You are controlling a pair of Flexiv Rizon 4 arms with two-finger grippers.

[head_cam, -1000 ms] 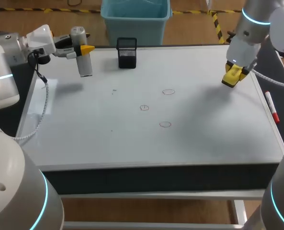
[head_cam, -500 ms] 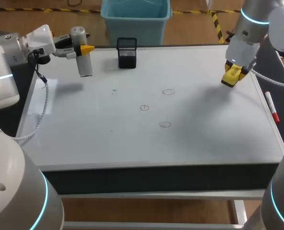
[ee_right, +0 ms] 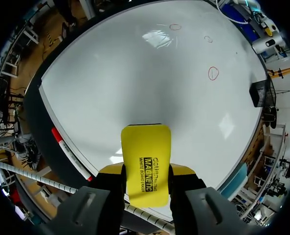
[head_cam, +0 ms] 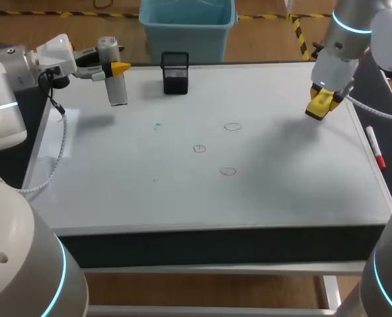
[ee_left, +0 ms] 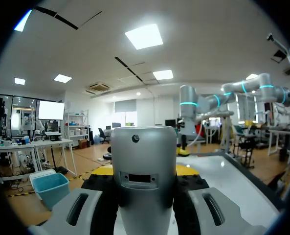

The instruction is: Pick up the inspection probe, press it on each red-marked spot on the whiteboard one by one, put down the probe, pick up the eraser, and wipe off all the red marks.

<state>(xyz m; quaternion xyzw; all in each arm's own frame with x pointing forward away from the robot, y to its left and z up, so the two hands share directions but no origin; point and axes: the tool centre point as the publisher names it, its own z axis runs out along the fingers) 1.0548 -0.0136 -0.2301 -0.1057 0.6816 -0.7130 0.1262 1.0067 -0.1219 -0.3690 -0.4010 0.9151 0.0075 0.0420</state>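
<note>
While your left gripper (head_cam: 110, 66) pinches the one probe (head_cam: 118, 89), your right gripper (ee_right: 145, 172) clamps the one eraser (ee_right: 145, 147). You have three red marks (head_cam: 228, 172) on the whiteboard (head_cam: 149, 191).

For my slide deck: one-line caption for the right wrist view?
Right gripper shut on the yellow eraser over the whiteboard, three red circles ahead.

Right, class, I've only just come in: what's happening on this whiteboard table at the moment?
The left gripper is shut on the inspection probe, holding it upright at the whiteboard's far left corner. The right gripper is shut on the yellow eraser, above the board's right side. Three red circles sit unwiped near the board's middle, with neither tool on them.
</note>
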